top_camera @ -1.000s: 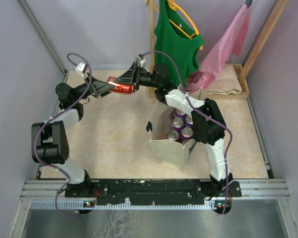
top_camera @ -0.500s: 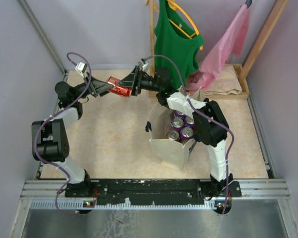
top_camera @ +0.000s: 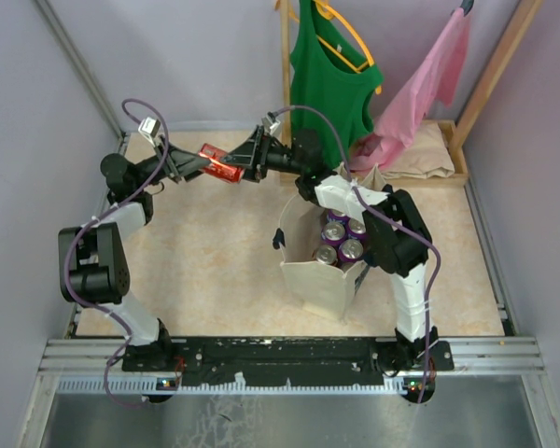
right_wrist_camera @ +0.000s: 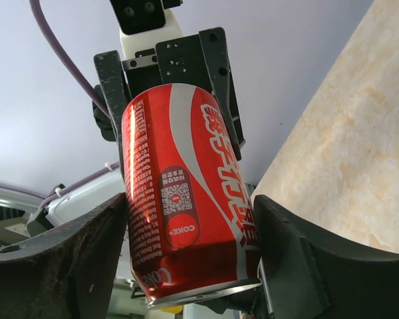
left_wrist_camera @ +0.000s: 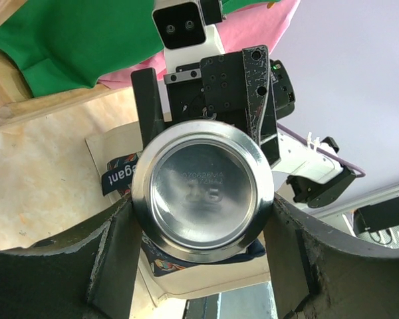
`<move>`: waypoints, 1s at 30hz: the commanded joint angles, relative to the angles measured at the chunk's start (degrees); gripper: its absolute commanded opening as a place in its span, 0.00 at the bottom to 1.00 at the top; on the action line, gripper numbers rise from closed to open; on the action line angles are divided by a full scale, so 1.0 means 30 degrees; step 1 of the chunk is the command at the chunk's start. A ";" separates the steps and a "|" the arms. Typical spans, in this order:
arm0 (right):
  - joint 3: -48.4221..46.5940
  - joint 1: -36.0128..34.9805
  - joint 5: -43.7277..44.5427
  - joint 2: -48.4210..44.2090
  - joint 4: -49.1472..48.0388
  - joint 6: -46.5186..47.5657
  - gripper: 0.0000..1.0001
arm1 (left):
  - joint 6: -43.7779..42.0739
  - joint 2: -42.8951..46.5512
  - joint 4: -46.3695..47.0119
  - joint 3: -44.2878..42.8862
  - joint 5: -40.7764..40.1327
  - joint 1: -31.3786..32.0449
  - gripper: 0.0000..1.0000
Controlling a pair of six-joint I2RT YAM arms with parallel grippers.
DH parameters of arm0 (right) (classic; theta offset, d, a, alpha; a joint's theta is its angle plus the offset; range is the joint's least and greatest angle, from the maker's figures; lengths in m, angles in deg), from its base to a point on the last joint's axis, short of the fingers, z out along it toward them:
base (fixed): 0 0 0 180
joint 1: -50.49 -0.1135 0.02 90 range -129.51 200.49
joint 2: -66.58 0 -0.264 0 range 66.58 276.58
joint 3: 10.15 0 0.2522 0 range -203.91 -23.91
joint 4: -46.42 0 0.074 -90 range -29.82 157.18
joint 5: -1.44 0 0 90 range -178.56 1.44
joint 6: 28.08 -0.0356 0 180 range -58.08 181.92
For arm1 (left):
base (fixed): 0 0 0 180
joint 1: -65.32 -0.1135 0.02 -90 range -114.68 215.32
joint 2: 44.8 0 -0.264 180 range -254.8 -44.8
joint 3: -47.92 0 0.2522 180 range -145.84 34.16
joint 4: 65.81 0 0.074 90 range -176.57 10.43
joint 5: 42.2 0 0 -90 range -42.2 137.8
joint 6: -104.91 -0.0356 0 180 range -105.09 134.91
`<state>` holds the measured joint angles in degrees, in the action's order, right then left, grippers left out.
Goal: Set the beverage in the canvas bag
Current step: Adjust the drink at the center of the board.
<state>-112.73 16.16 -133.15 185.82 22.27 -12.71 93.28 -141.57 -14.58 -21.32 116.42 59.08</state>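
You have the red cola can [top_camera: 222, 164] held in the air over the far left part of the tabletop [top_camera: 215, 271], lying tilted between both arms. Your left end effector [left_wrist_camera: 201, 212] is clamped on one end of it, fingers pressed to both sides. Your right end effector [right_wrist_camera: 189, 209] meets it from the opposite end, its fingers also tight against the can's sides. The canvas bag [top_camera: 313, 275] stands well apart, nearer you and to the right, with purple cans [top_camera: 341, 238] inside.

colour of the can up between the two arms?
Red with white lettering and a silver base. The can shows best in the right wrist view.
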 commanded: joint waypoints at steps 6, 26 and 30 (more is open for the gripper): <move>-0.0334 0.0309 -0.0210 -0.0371 -0.1818 -0.0705 0.27 | 0.0217 0.0305 0.1327 -0.0450 -0.0708 -0.0207 0.00; -0.3441 0.0337 0.1904 -0.2045 0.9587 0.6412 0.00 | -0.2095 0.0622 -0.0927 0.0389 -0.0712 -0.0279 1.00; -0.4111 0.0337 0.2777 -0.2302 1.2043 0.7895 0.00 | -0.5636 0.1245 -0.4889 0.0241 -0.1273 -0.0348 1.00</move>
<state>-120.40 16.12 -129.81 183.90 48.72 3.81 87.27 -141.39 -21.18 -19.57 114.84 58.80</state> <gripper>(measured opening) 0.648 0.998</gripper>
